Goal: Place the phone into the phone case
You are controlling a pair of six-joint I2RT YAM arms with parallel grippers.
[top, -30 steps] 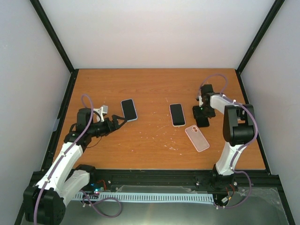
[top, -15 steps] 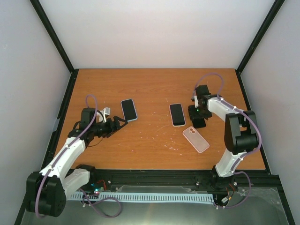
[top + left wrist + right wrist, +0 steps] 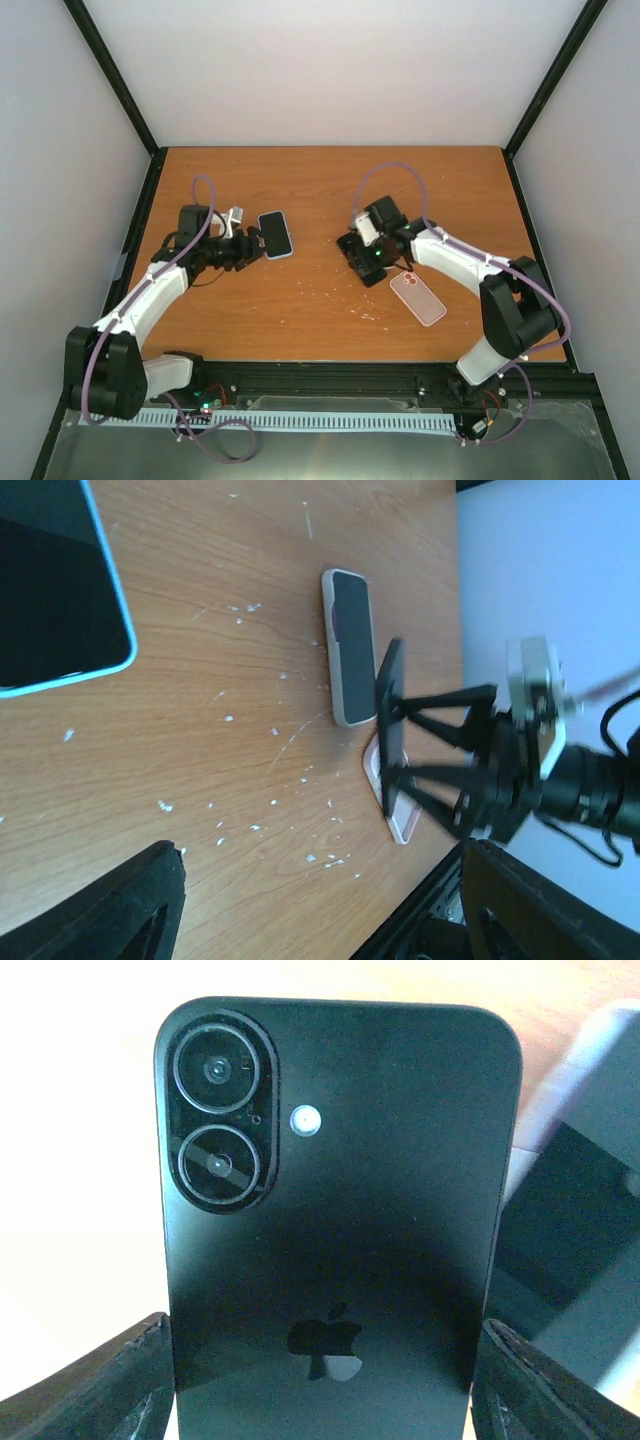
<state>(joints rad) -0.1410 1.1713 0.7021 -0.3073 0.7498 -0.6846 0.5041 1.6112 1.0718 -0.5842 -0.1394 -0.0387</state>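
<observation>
My right gripper (image 3: 364, 257) is shut on a black phone (image 3: 340, 1210); its back with two lenses fills the right wrist view between my fingers (image 3: 140, 1385). The left wrist view shows it held on edge (image 3: 389, 715) above the table. The empty pink phone case (image 3: 418, 297) lies flat just right of and nearer than that gripper, and also shows in the left wrist view (image 3: 398, 810). My left gripper (image 3: 250, 246) is open and empty, beside a phone in a blue case (image 3: 275, 233), whose corner shows in the left wrist view (image 3: 50, 590).
A phone in a whitish case (image 3: 347, 645) lies flat by the held phone, mostly hidden under the right gripper in the top view; it shows at the right of the right wrist view (image 3: 575, 1230). Black frame rails border the wooden table (image 3: 300, 310).
My right arm has swung left with the black phone, from right of the whitish-cased phone to over it. My left gripper has moved slightly closer to the blue-cased phone.
</observation>
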